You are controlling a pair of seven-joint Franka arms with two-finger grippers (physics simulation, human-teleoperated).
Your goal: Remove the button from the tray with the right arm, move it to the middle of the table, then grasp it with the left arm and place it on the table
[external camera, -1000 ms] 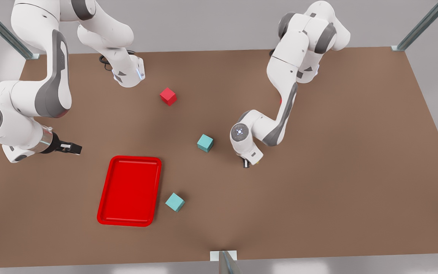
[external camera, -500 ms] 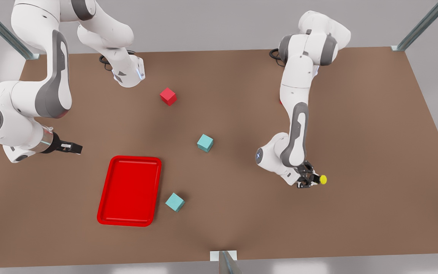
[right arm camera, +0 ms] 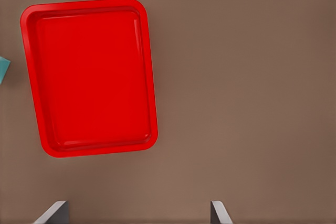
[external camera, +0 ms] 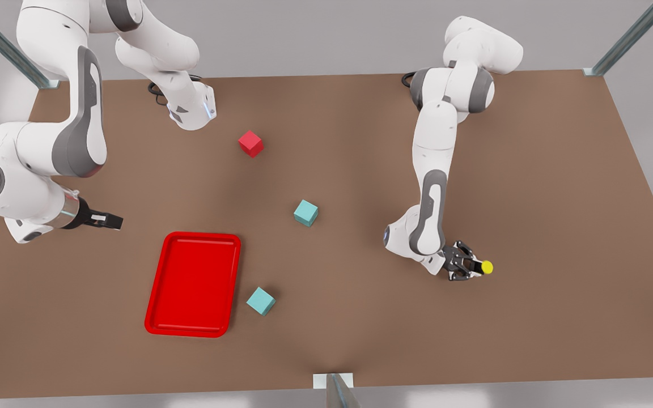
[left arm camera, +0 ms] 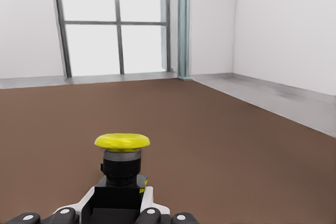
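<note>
one button (external camera: 483,266) sits gripped in the left claw (external camera: 470,267); right claw (external camera: 112,221) spread apart, empty, over one tray (external camera: 193,283).

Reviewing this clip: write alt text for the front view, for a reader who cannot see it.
The left gripper, on the front view's right, holds the button above the brown table. On the front view's left, the right gripper waits, open, beside the red tray, with two teal cubes and a red cube nearby.

The tray (external camera: 193,284) looks like glossy, smooth red plastic. The table (external camera: 530,187) is a matt brown surface, and the button (left arm camera: 122,158) has a smooth, slightly shiny yellow cap on a dark body.
</note>
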